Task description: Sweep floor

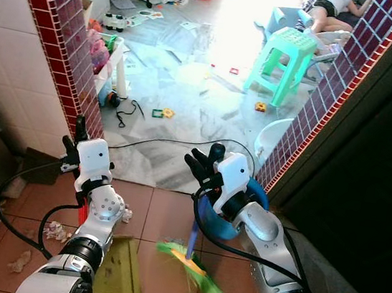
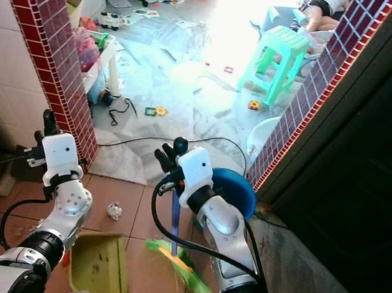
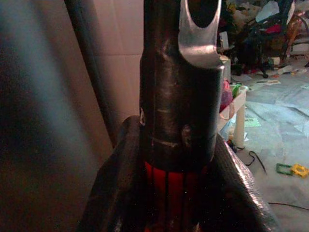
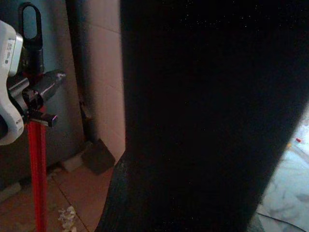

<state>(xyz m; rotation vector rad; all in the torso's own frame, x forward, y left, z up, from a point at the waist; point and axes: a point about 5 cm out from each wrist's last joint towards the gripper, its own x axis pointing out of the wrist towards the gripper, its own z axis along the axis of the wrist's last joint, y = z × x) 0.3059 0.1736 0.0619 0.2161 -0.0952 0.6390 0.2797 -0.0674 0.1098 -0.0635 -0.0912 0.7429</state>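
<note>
My left gripper [image 1: 74, 148] is shut on the black top [image 3: 178, 96] of a red pole [image 1: 83, 211]. The pole runs down to an olive-green dustpan [image 1: 122, 270] on the terracotta tiles. My right gripper [image 1: 204, 163] is shut on the blue handle [image 1: 192, 236] of a broom. The broom's green and yellow bristles [image 1: 191, 265] rest on the tiles just right of the dustpan. Crumpled paper scraps [image 1: 127, 215] lie beside the pan, and more scraps [image 1: 58, 231] lie to its left. In the right wrist view the broom handle [image 4: 207, 116] is a dark mass, with the red pole [image 4: 36, 169] beyond it.
Red brick pillars [image 1: 72, 43] frame a doorway to a marble floor strewn with toys. A black cable [image 1: 160, 142] crosses the threshold. A blue basin [image 2: 237, 188] sits behind my right arm, with a green stool [image 1: 287, 57] farther off. A person [image 1: 337, 10] lies at the far right.
</note>
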